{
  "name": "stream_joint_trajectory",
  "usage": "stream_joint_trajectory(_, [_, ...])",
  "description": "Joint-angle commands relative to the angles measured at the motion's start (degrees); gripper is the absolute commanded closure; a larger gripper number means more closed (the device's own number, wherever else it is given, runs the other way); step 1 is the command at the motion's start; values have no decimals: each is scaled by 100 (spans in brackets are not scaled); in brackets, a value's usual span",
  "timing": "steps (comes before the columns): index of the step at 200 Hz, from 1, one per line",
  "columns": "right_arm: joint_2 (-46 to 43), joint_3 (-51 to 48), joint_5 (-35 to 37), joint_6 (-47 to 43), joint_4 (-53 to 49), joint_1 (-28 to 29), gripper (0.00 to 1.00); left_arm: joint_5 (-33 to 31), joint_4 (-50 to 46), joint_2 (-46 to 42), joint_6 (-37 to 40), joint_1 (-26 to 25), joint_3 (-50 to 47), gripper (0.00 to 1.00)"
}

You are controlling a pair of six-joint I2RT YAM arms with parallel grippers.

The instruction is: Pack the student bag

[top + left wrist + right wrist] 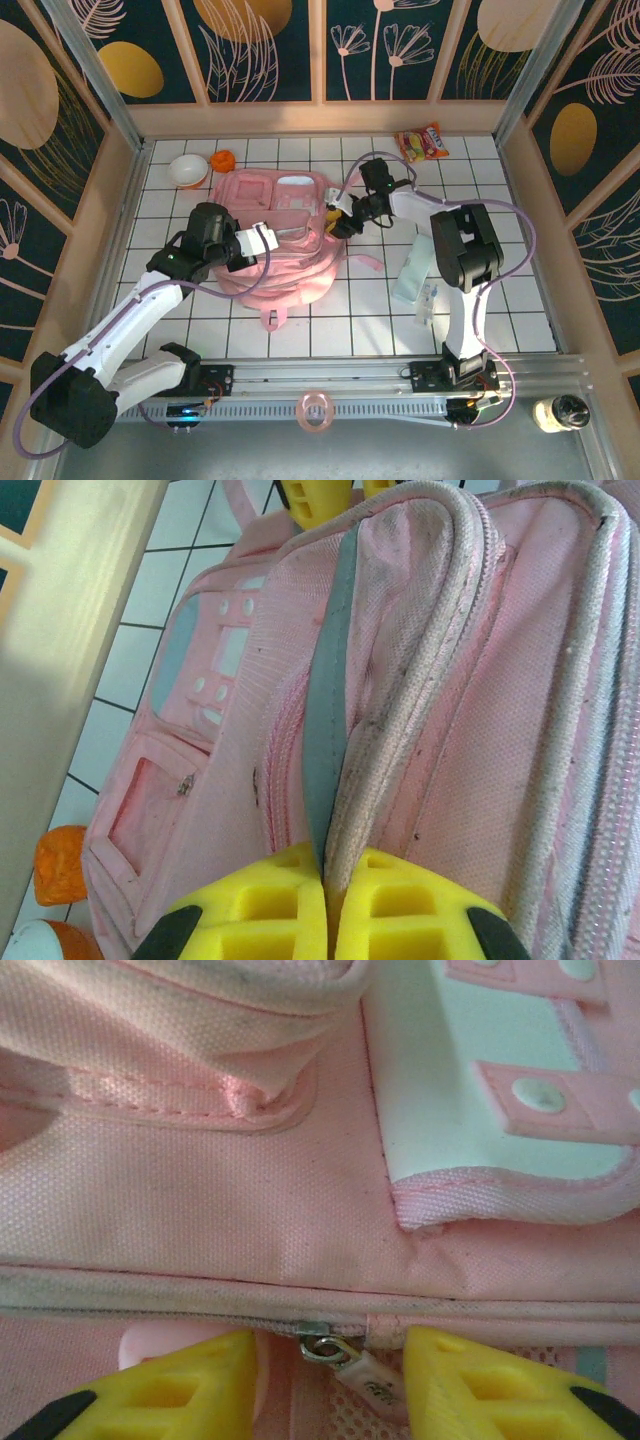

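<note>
The student bag (285, 215) lies flat mid-table, a pale-pink backpack with white patches. My left gripper (262, 240) is at its near-left side. In the left wrist view this gripper (330, 875) is shut on the bag's (460, 680) opening edge, with the grey trim and zip band pinched between the yellow fingers (250, 910). My right gripper (335, 222) is at the bag's right side. In the right wrist view its jaws (330, 1360) stand apart on either side of a metal zip slider with a pale pull tab (362, 1372), and neither finger touches the tab. The bag's fabric (200, 1190) lies behind.
A white bowl (188, 170) and a small orange thing (223, 160) sit at the back left. A snack packet (422, 142) lies at the back right. A pale clear box (415, 270) is beside the right arm. A tape roll (316, 410) and a bottle (560, 412) are beyond the near rail.
</note>
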Motion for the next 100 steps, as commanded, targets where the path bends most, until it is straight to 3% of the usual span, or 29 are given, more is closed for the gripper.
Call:
stream_joint_trajectory(1, [269,334,-240,47,-862,-20,76,216,948,-67,-233,25,492,100])
stream_joint_trajectory(35, [-152,158,-248,644,-685,-29,100,-323,989,84,-406,25,515,100])
stream_joint_trajectory(100, [-698,-180,-498,964,-648,-128,100,-322,1133,119,-440,25,466,100])
